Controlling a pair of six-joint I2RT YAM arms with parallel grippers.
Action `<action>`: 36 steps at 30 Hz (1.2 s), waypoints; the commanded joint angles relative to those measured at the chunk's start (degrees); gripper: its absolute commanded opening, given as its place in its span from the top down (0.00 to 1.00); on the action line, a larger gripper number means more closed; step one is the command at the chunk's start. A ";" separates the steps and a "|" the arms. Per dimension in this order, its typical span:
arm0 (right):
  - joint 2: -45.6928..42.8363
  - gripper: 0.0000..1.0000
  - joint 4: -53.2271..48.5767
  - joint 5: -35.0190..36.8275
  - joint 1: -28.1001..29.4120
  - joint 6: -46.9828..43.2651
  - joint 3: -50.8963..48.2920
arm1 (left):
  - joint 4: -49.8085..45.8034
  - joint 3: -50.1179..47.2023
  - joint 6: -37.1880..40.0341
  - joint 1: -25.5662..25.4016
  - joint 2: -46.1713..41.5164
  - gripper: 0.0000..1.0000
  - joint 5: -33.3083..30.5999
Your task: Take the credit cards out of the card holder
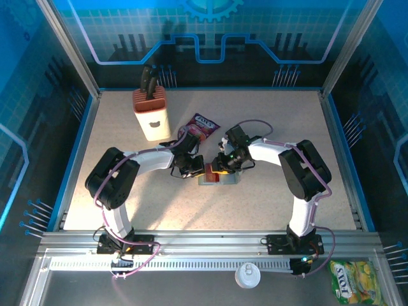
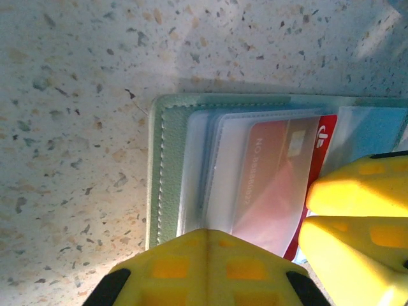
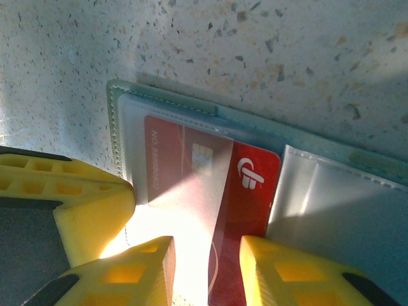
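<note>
Card holder (image 1: pixel 220 181) is laid open near the tabletop (image 1: pixel 274 121) centre. Red card (image 3: pixel 252 191) is drawn partway from its sleeve; no card is seen fully out. Left pincer (image 2: pixel 204 245), clenched and empty, is set on the holder's 9 o'clock edge. Right pincer (image 3: pixel 207 255) is placed astride the card; a grip cannot be told.

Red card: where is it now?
In the right wrist view, the red card sits half out of a clear sleeve of the card holder, its free end between the fingers of the right gripper.
</note>
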 commanded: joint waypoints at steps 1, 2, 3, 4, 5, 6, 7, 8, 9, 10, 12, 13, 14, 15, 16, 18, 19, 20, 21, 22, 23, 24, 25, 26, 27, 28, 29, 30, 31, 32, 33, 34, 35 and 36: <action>-1.46 0.66 -3.28 1.91 0.73 -0.98 0.90 | -3.98 2.21 1.32 0.17 -0.62 1.00 -1.08; -1.53 0.66 -3.35 1.87 0.74 -0.96 0.85 | -4.23 2.58 1.41 0.20 -0.81 1.00 -1.05; -1.78 0.66 -3.37 1.89 0.82 -0.93 0.78 | -4.36 2.88 1.48 0.18 -1.02 1.00 -1.00; -1.91 0.66 -3.34 1.96 0.85 -0.93 0.78 | -4.52 3.19 1.58 0.14 -1.23 1.00 -0.88; -2.12 0.66 -3.43 2.01 0.83 -0.90 0.78 | -4.67 3.45 1.63 0.18 -1.30 1.00 -0.71; -2.28 0.66 -3.61 2.21 0.82 -0.94 0.77 | -4.80 3.74 1.67 0.18 -1.45 1.00 -0.52; -2.50 0.66 -4.05 2.85 0.86 -1.11 0.89 | -4.90 4.00 1.73 0.09 -1.50 1.00 -0.22; -2.62 0.66 -4.48 3.42 1.03 -1.38 1.07 | -4.98 4.22 1.76 0.03 -1.53 1.00 0.01; -2.76 0.66 -4.86 3.71 1.09 -1.63 1.20 | -5.03 4.44 1.76 -0.04 -1.59 1.00 0.24; -2.92 0.65 -4.97 3.72 1.11 -1.66 1.20 | -4.98 4.60 1.71 -0.17 -1.59 1.00 0.46; -3.22 0.65 -4.94 3.72 1.04 -1.67 1.07 | -5.00 4.82 1.54 -0.66 -1.51 1.00 0.81; -3.33 0.65 -4.89 3.79 1.09 -1.59 0.99 | -4.97 5.04 1.43 -1.00 -1.33 1.00 0.96; -3.44 0.65 -4.93 3.74 1.09 -1.55 0.87 | -5.01 5.17 1.35 -1.23 -1.24 1.00 0.97; -3.58 0.65 -4.89 3.74 1.09 -1.46 0.85 | -5.01 5.33 1.18 -1.55 -1.05 1.00 0.82; -3.66 0.65 -4.84 3.74 1.09 -1.50 0.77 | -4.91 5.35 1.10 -1.83 -0.81 1.00 0.79; -4.01 0.65 -4.89 3.81 1.09 -1.43 0.60 | -4.69 5.59 0.84 -2.26 -0.20 1.00 1.01; -4.23 0.65 -4.72 3.79 1.04 -1.37 0.43 | -4.53 5.68 0.72 -2.36 0.23 1.00 1.09; -4.44 0.65 -4.49 3.63 1.09 -1.40 0.25 | -4.39 5.75 0.70 -2.52 0.44 1.00 1.17; -4.73 0.65 -4.50 3.49 1.11 -1.27 0.15 | -4.30 5.76 0.62 -2.62 0.74 1.00 1.26; -4.99 0.65 -4.36 3.39 0.96 -1.33 0.06 | -4.23 5.88 0.60 -2.81 0.81 1.00 1.30; -5.13 0.65 -4.28 3.38 0.99 -1.25 -0.08 | -4.14 5.88 0.52 -2.77 0.89 1.00 1.17; -5.38 0.65 -4.19 3.37 0.92 -1.24 -0.24 | -4.12 5.96 0.53 -2.81 1.14 1.00 1.17; -5.62 0.65 -4.10 3.37 0.82 -1.16 -0.39 | -4.16 5.96 0.53 -2.78 1.27 1.00 1.10; -5.65 0.65 -3.97 3.38 0.77 -1.08 -0.53 | -4.13 5.92 0.58 -2.79 1.45 1.00 1.10; -5.67 0.65 -3.86 3.22 0.65 -1.03 -0.69 | -4.25 5.97 0.61 -2.76 1.72 1.00 1.02; -5.68 0.65 -3.70 3.10 0.57 -0.94 -0.81 | -4.20 5.95 0.62 -2.77 1.93 1.00 1.04; -5.59 0.64 -3.66 2.86 0.52 -0.89 -0.88 | -4.15 5.95 0.70 -2.82 2.20 1.00 0.93; -5.43 0.64 -3.58 2.76 0.48 -0.89 -0.95 | -4.21 5.87 0.69 -2.78 2.43 1.00 0.82; -5.33 0.64 -3.52 2.54 0.37 -0.81 -0.92 | -4.38 5.88 0.75 -2.79 2.73 1.00 0.67; -5.32 0.64 -3.45 2.47 0.38 -0.72 -1.04 | -4.57 5.86 0.77 -2.80 2.91 1.00 0.56; -5.28 0.64 -3.31 2.40 0.40 -0.71 -1.12 | -4.60 5.81 0.79 -2.78 3.14 1.00 0.47; -5.28 0.64 -3.14 2.41 0.30 -0.63 -1.20 | -4.60 5.71 0.79 -2.77 3.27 1.00 0.41; -5.28 0.64 -3.13 2.34 0.30 -0.56 -1.20 | -4.59 5.63 0.76 -2.75 3.34 1.00 0.25; -5.19 0.64 -3.04 2.31 0.22 -0.54 -1.22 | -4.57 5.55 0.80 -2.78 3.52 1.00 0.20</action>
